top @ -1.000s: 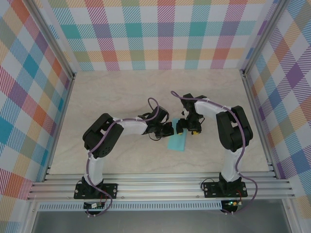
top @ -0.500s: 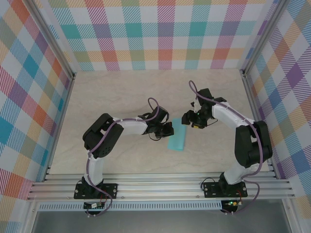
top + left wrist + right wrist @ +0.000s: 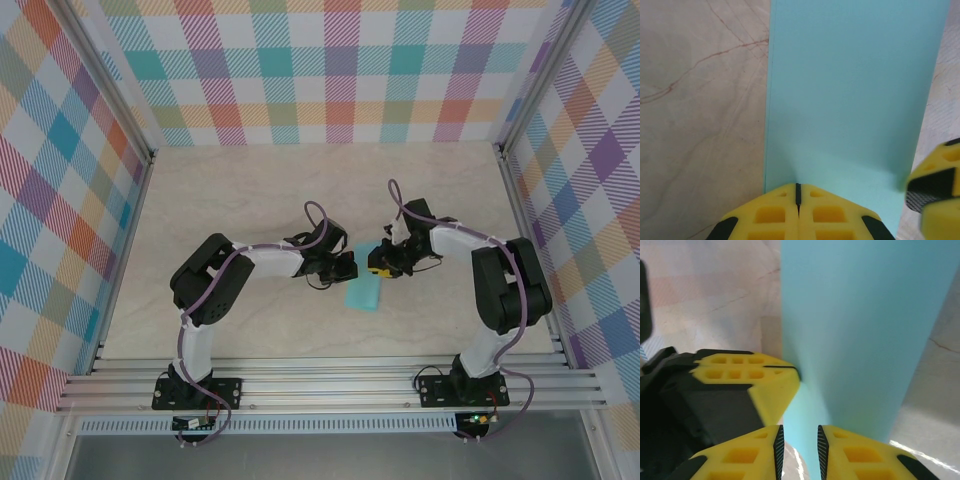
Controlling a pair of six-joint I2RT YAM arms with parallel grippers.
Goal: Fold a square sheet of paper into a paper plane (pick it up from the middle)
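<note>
Pale marbled table (image 3: 250, 190), cyan paper (image 3: 363, 293), narrow, smooth

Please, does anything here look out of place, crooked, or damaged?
Nothing stands out. The light-blue paper lies flat on the table, folded into a narrow strip with straight edges and no visible tear or crumple. It sits slightly slanted to the table's edge.

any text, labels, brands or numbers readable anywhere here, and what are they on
None can be read. The paper is plain, the left tool and right tool bear no marks, and the table and checked walls carry no writing.
</note>
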